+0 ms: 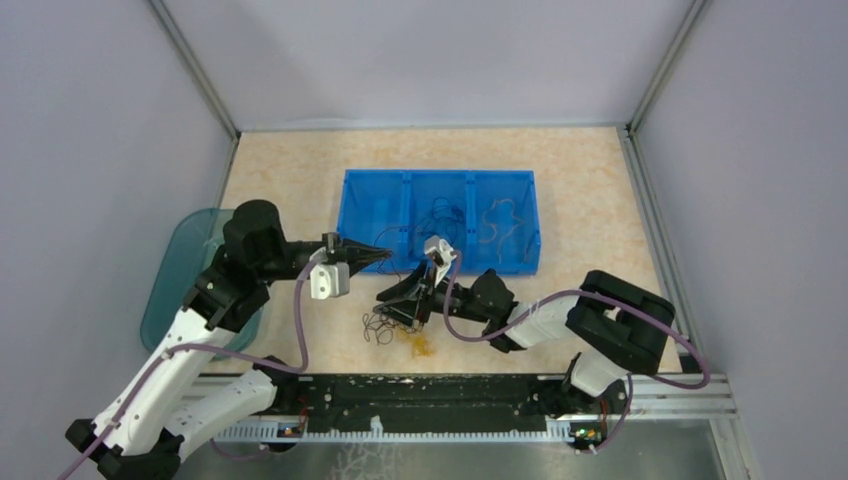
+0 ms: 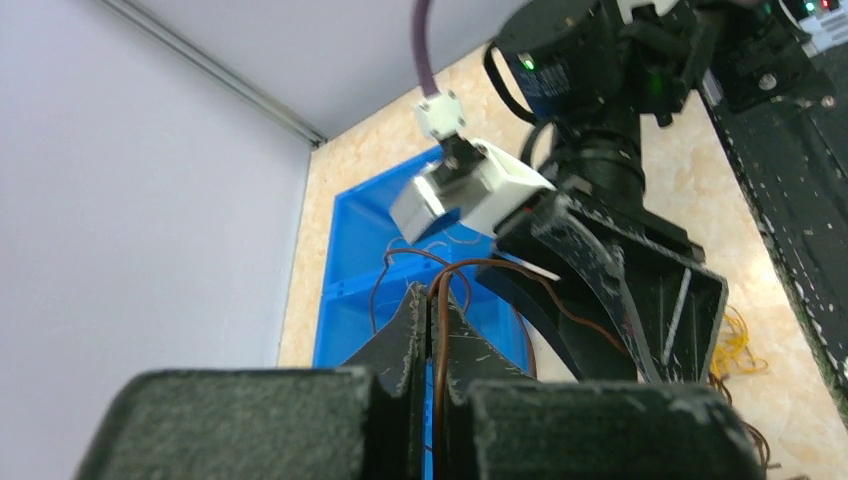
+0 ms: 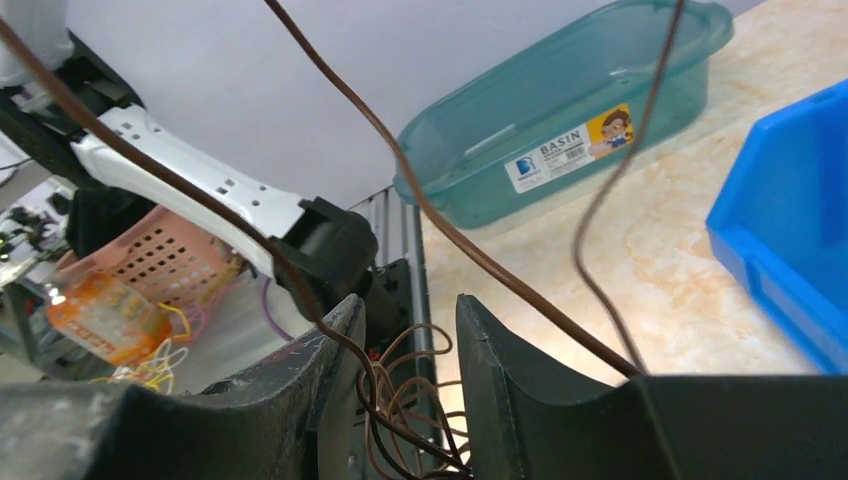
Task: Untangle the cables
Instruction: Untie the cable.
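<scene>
Left wrist: left claw [image 2: 430,312] clamped together on a cable [image 2: 490,263]. Right wrist: right claw [image 3: 410,340] apart, more cables [image 3: 500,271] strung through the gap, above the desk [image 3: 660,270].

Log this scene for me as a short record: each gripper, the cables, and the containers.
left gripper: shut on a brown cable, held near the front of the blue bin
right gripper: open, brown strands running through the gap
loose cables: dark loops on the table in front of the bin
yellow-orange clump: beside the dark loops
blue bin: three compartments, with cables in the middle and right ones
teal basin: at the table's left edge
</scene>
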Controlling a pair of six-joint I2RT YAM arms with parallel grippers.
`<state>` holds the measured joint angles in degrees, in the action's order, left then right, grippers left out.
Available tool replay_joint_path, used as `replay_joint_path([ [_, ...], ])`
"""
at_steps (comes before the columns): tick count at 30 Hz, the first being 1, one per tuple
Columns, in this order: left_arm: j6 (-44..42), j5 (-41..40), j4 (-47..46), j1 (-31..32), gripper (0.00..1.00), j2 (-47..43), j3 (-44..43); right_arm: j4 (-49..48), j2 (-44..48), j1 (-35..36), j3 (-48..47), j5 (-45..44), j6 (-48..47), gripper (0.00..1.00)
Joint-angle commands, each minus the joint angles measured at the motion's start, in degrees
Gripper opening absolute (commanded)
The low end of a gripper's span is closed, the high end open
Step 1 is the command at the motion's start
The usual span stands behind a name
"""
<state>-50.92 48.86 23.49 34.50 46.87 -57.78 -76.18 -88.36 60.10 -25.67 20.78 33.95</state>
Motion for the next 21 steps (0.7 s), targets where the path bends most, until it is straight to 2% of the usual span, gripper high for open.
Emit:
replay_joint_path([
  [1, 5.4, -0.1, -7.4, 0.4, 0.01, 0.3, -4.9, 0.5, 1.2, 1.4, -0.5, -4.6, -4.8, 0.39],
  [4, 8.5, -1.6, -12.7, 0.4, 0.01, 1.5, -8.8, 1.3, -0.1, 1.7, 2.5, -6.5, -5.2, 0.38],
  [10, 13.5, -3.2, -20.6, 0.4, 0.01, 4.0, -17.0, -5.7, -3.8, 2.2, 6.5, -8.7, -3.7, 0.34],
  [21, 14.2, -8.0, -25.9, 0.4, 0.0, 8.7, -31.6, -7.1, -5.3, 3.1, 10.8, -10.5, -3.5, 0.3],
])
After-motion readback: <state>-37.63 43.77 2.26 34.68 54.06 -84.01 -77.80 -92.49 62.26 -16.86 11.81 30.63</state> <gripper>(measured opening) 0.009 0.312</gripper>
